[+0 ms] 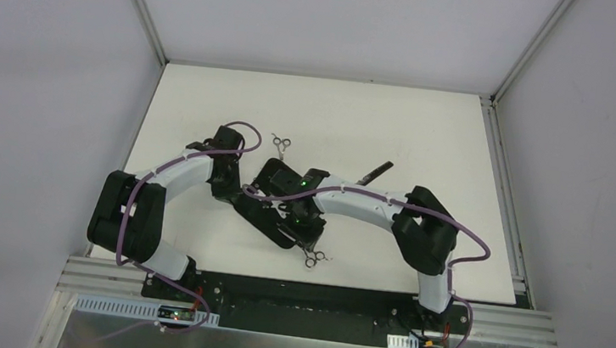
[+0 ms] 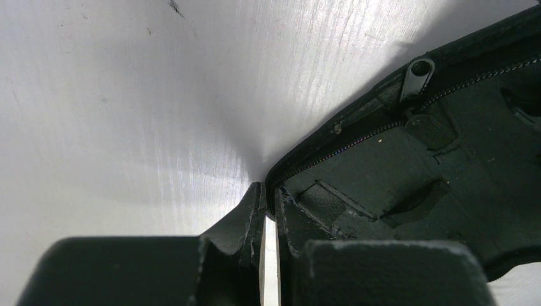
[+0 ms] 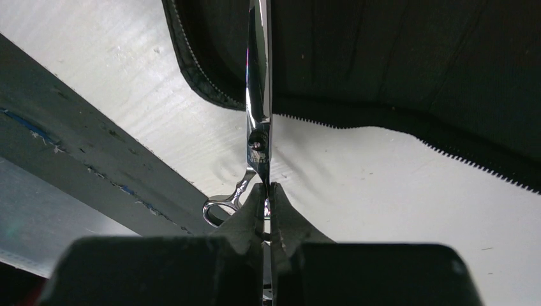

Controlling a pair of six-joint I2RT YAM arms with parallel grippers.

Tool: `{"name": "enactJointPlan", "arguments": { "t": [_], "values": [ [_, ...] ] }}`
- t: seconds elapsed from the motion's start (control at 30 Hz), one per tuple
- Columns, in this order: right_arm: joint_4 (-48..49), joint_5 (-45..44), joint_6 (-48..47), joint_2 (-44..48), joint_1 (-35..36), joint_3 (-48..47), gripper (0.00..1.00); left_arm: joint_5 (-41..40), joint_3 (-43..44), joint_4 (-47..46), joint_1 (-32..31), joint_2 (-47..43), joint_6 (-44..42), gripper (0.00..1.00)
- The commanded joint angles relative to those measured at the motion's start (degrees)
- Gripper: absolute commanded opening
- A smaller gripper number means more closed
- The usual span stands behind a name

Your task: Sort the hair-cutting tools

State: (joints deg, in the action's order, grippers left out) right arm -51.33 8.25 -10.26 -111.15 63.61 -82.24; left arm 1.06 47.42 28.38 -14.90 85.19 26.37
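White counter [image 1: 428, 134], grey enclosure walls around it. On it, the right end effector [image 3: 266, 189] is clamped tight on the silver scissors [image 3: 258, 121] just below the pivot. The blades aim into the open zip case [image 3: 395, 64], and the ring handles point toward the near edge. The left end effector [image 2: 268, 194] is nearly closed and seems to pinch the case's corner, though contact is hard to see. Step in hand, by my reading: stowing this pair. Next, slide the blades straight into a pocket with the case held steady. Farther back lie a second pair of scissors [image 1: 282, 144] and a black stick [image 1: 375, 174].
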Motion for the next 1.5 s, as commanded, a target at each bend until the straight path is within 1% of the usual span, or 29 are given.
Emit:
{"name": "enactJointPlan", "arguments": {
  "t": [0.0,0.27,0.5,0.93,1.33,1.4,1.47],
  "values": [
    [-1.6,-1.5,-1.9,-1.3,0.4,-4.7,0.00,1.6,-0.1,-0.2,0.0,0.9,0.3,0.06],
    [-0.4,-4.2,-3.0,-5.5,1.1,-10.2,0.00,2.5,-0.3,-0.2,-0.4,0.8,0.2,0.06],
    [2.8,-4.9,-3.2,-7.6,1.2,-11.9,0.00,2.9,-0.5,-0.2,-1.0,0.9,0.1,0.06],
    [2.4,-7.6,-5.9,-12.1,2.0,-18.3,0.00,3.7,-0.2,-0.2,-2.1,2.0,-0.3,0.06],
    [6.4,-7.9,-4.5,-13.1,2.2,-18.7,0.00,4.4,-0.2,-0.2,-2.6,1.9,-0.3,0.06],
    [7.4,-9.7,-4.5,-13.1,2.2,-18.6,0.00,4.8,-0.3,-0.2,-2.6,1.9,-0.1,0.06],
    [7.8,-9.3,-4.5,-13.4,2.3,-18.9,0.00,5.0,-0.4,-0.3,-2.7,1.9,0.2,0.05]
  ]
}}
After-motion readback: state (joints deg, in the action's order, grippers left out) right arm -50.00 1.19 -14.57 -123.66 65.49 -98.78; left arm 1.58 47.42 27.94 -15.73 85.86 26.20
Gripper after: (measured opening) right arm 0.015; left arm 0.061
